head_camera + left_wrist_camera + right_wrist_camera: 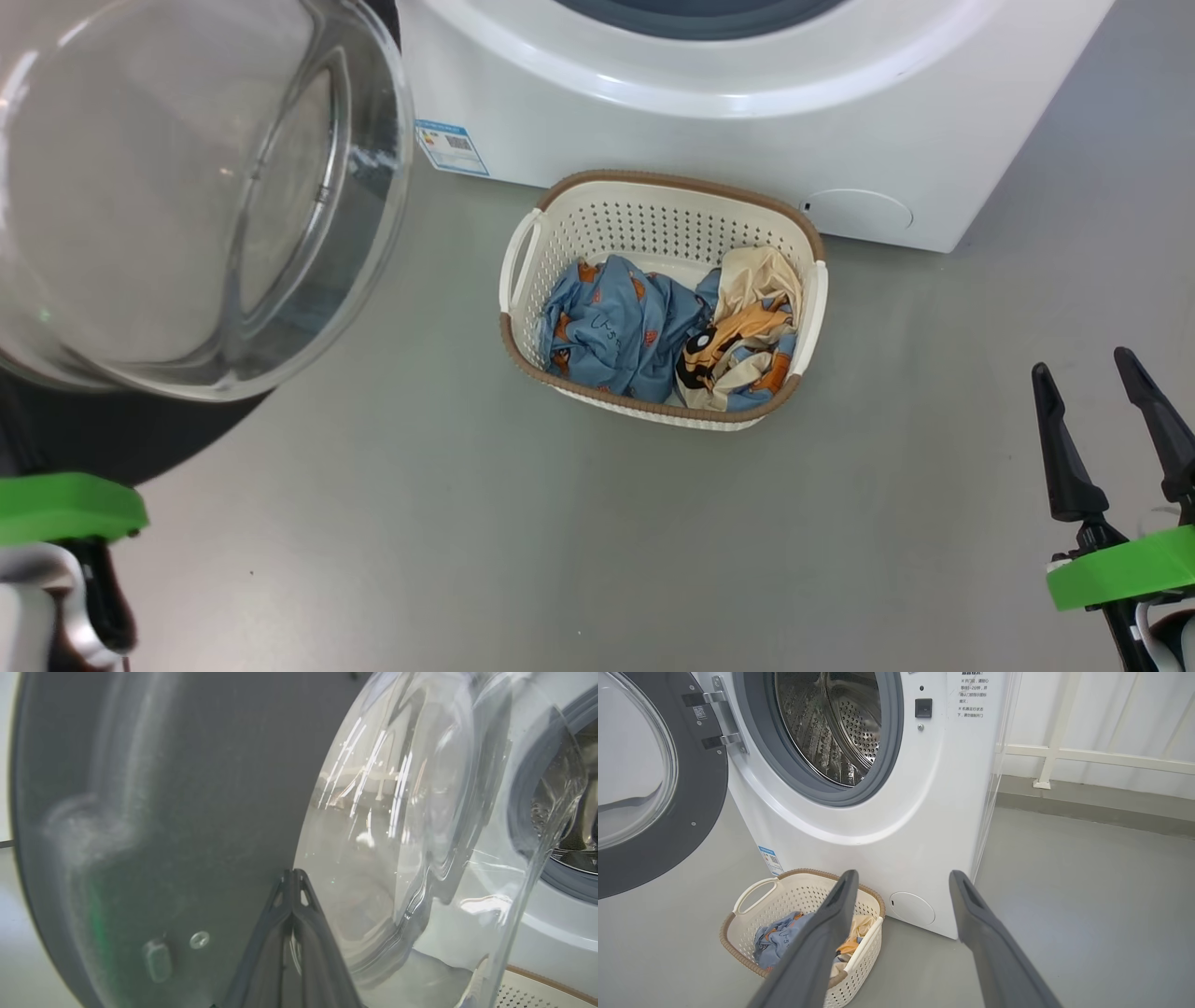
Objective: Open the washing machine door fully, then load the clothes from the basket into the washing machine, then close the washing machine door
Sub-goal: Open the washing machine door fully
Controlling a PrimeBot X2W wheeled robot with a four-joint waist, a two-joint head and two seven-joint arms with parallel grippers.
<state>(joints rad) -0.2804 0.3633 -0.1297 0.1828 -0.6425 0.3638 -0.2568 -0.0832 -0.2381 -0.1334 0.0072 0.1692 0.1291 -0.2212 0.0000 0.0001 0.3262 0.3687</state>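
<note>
Soft blue and cream printed clothes (625,327) lie in small cream-white perforated basket (672,179), before white washing machine (653,93). We judge right gripper (1083,364) nearer: basket forward-left of it, fingers spread wide, empty. Our left gripper (294,873) closed tight, empty, beside open round black glass-bowl door (187,187).

Matte grey floor (597,523); white rail (1111,759) w/ post (1056,732) by pale wall (1134,714), grey skirting (1087,807) below.
</note>
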